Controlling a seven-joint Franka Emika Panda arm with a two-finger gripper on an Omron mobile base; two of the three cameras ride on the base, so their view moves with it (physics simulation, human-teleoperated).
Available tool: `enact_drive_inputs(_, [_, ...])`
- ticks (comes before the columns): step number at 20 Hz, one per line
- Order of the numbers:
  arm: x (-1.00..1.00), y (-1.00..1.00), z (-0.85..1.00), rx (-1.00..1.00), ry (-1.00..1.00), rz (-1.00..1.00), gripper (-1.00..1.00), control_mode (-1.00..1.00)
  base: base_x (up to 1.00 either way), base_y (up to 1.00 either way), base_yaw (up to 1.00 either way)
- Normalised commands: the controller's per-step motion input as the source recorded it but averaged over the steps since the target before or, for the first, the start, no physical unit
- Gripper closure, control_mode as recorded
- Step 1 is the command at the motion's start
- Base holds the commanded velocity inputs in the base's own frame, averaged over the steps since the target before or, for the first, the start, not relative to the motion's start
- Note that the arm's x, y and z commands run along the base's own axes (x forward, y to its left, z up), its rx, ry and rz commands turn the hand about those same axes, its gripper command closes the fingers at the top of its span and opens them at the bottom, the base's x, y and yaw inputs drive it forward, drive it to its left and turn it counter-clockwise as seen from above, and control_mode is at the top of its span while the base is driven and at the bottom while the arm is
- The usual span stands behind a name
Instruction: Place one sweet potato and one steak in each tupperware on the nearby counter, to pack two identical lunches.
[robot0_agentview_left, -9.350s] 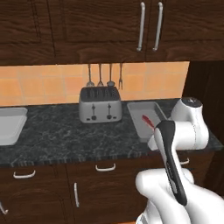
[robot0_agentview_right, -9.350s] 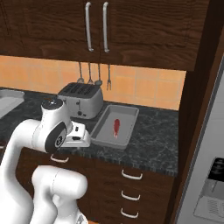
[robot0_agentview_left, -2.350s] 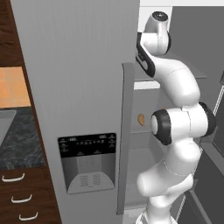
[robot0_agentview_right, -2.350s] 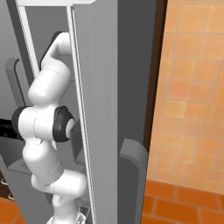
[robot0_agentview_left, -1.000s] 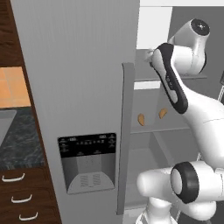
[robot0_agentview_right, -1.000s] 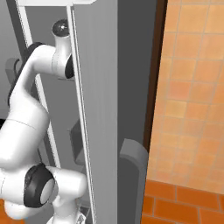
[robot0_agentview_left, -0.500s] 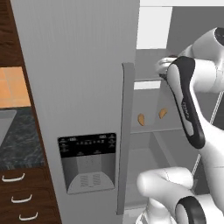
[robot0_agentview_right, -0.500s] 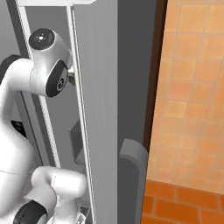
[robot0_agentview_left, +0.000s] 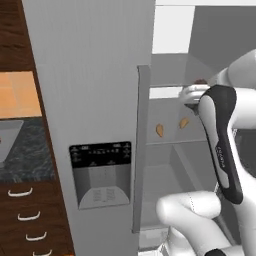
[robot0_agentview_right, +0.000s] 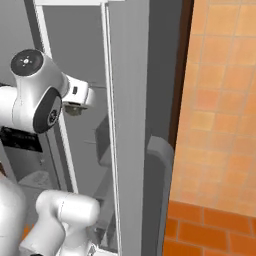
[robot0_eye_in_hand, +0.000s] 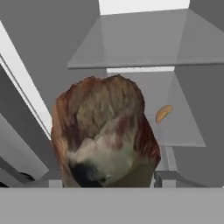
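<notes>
Open fridge, steak in the gripper

Grey fridge walls and shelves make up the background we look into, with the tall fridge door (robot0_agentview_left: 90, 75) standing in the left base view and carrying a dark dispenser panel (robot0_agentview_left: 101, 172) at mid height. To the left of the door we see a strip of dark speckled counter (robot0_agentview_left: 20, 155) with wooden drawers (robot0_agentview_left: 25, 210) under it. In the right base view an orange tiled wall (robot0_agentview_right: 220, 100) runs down the right side, past the door's edge.

We see the white arm reaching into the fridge interior, with the gripper (robot0_agentview_left: 192, 95) up near the level of a glass shelf (robot0_agentview_left: 165, 142). On that shelf lie two sweet potatoes, one (robot0_agentview_left: 160, 130) nearer the door and one (robot0_agentview_left: 184, 122) further right, close together but not touching. Both sit lower than the gripper and apart from it. In the hand view we pick out one of them (robot0_eye_in_hand: 163, 113) as a small orange oval on the shelf, to the right of and behind the meat.

Right up against the hand camera we see the steak (robot0_eye_in_hand: 103, 131), a chunky brown and red marbled piece with a pale patch low on its face. It fills the gap where the fingertips rise and hides them, so we read the fingers as closed moderately wide around it, holding it clear of the shelf
</notes>
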Motion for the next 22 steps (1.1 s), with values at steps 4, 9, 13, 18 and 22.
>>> enact_drive_inputs(4, [0.00,0.00,0.00,0.00,0.00,0.00,1.00,1.00,-1.00,0.84,0.15])
enact_drive_inputs(9, [0.00,0.00,0.00,0.00,0.00,0.00,1.00,1.00,-0.73,1.00,0.23])
enact_drive_inputs(13, [0.00,0.00,0.00,0.00,0.00,0.00,1.00,1.00,-0.28,1.00,0.23])
enact_drive_inputs(18, [0.00,0.00,0.00,0.00,0.00,0.00,1.00,1.00,0.00,1.00,0.16])
enact_drive_inputs(22, [0.00,0.00,0.00,0.00,0.00,0.00,1.00,1.00,0.05,1.00,0.13])
